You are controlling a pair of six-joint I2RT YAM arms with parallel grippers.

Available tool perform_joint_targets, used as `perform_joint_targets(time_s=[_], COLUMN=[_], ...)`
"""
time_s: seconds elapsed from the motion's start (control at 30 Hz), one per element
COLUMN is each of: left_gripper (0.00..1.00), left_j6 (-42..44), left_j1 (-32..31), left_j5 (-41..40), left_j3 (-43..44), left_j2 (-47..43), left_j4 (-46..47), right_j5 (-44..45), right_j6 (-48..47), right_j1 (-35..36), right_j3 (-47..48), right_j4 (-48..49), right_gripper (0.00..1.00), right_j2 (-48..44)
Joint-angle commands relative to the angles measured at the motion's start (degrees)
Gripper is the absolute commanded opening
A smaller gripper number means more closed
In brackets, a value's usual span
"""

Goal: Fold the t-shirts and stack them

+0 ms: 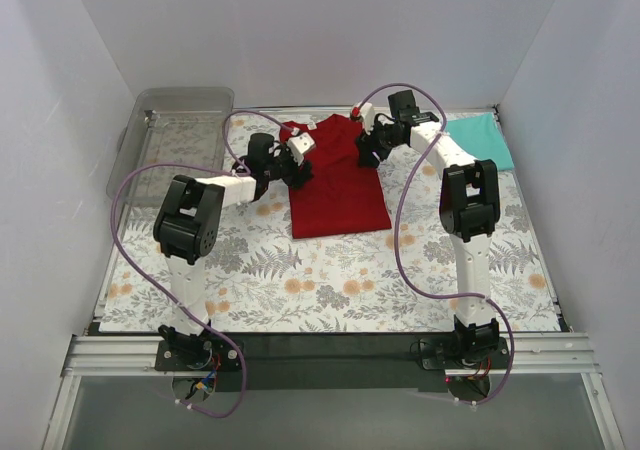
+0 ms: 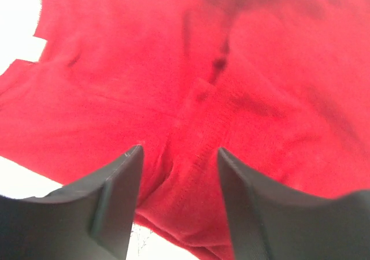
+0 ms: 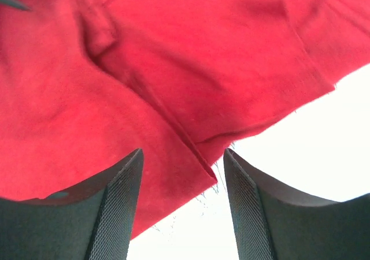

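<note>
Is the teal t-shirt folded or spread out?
Folded: the teal t-shirt lies as a flat, compact rectangle, with no sleeves or collar showing.

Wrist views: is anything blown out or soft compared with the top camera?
Left wrist: the surface around the red shirt is blown out to white, and the cloth is slightly soft. Right wrist: same clipping lower right, shirt hem crisper. Top external: evenly lit, floral table cover readable.

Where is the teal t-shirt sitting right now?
In the top external view, the teal t-shirt lies folded flat at the far right corner of the table, to the right of the red t-shirt and apart from it.
</note>
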Motion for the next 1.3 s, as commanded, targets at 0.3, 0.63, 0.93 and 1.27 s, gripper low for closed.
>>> perform_joint_targets(time_s=[0.3, 0.63, 0.93, 1.27], left_gripper=[0.55, 0.64, 0.64, 0.6], left_j6=[-12.2, -29.7, -50.7, -56.1], left_j1=[0.4, 0.1, -2.5, -3.0], left_j5=[-5.2, -2.0, -15.8, -13.7], left_j3=[-7.2, -22.5, -31.8, -30.8], left_j2=[-23.3, -36.2, -39.1, -29.2], left_j4=[-3.8, -14.6, -14.6, -7.8], right_j5=[-0.8, -11.4, -5.8, -4.3], right_j6=[9.3, 1.7, 16.6, 26.8], right_j1=[-2.4, -3.9, -5.3, -6.1], right_j3=[-15.9, -32.4, -43.9, -46.2], right_j4=[12.6, 7.4, 13.3, 16.7], right_gripper=[0.51, 0.5, 0.47, 0.51], right_j2=[-16.3, -26.3, -28.7, -26.1])
